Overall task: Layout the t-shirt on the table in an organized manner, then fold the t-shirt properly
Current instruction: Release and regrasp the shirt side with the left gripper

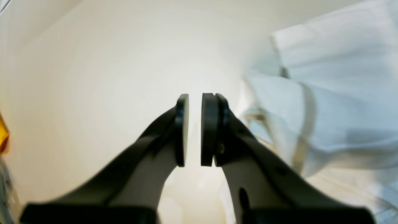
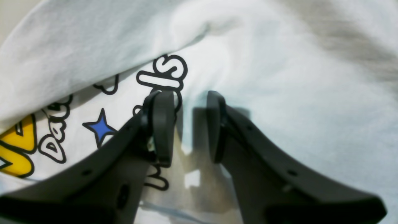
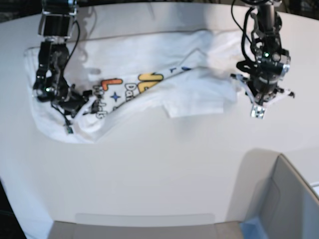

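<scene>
While your white cotton t-shirt (image 3: 149,94) with its blue, yellow and orange printed lettering lies rumpled across the far half of the large smooth white table (image 3: 159,169), both arms hover at its ends. Your right gripper (image 2: 188,127) sits low over the printed cloth beside a blue star (image 2: 100,128), jaws parted with nothing between them. Your left gripper (image 1: 194,130) hangs above bare tabletop just beside the shirt's plain edge, jaws slightly parted and holding nothing.
</scene>
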Tool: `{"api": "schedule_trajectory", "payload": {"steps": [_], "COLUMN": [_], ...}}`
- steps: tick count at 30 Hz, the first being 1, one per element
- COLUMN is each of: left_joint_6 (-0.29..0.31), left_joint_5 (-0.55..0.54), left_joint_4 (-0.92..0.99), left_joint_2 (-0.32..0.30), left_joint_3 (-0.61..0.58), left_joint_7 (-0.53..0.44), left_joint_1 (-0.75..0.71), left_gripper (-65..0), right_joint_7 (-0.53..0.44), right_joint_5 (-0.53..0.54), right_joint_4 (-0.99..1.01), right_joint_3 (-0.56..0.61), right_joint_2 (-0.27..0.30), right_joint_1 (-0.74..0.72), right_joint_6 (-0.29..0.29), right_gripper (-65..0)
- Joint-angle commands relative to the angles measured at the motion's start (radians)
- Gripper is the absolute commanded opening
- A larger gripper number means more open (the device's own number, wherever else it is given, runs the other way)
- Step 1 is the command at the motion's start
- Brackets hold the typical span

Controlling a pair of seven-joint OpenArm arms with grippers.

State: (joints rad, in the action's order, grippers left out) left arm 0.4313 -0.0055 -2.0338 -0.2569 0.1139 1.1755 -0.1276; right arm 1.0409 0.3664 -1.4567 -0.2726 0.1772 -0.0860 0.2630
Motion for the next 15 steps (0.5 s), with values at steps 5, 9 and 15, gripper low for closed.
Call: {"api": "schedule_trajectory", "payload": {"steps": [5, 9, 15], "left_joint_6": [-0.002, -0.005, -0.005], "left_joint_5": [-0.115, -0.118, -0.121], "left_joint_4": [-0.014, 0.022, 0.198], "left_joint_2": [-0.028, -0.029, -0.029], "left_joint_3": [-0.262, -0.311, -0.233], "left_joint_7": [0.059, 0.062, -0.016], "left_joint_1": [0.121, 0.153, 0.174], "left_gripper": [-40.6, -33.6, -33.6], "right_joint_7": [0.034, 0.034, 0.034], "right_joint_5": [-0.022, -0.022, -0.022], "right_joint_4": [0.0, 0.0, 0.0], "right_joint_3": [0.0, 0.0, -0.003], "right_joint_2": [0.011, 0.011, 0.011], "right_joint_1": [-0.005, -0.002, 0.002], "right_joint_6": [-0.001, -0.001, -0.001], "right_gripper": [-46.3, -46.3, -46.3]}}
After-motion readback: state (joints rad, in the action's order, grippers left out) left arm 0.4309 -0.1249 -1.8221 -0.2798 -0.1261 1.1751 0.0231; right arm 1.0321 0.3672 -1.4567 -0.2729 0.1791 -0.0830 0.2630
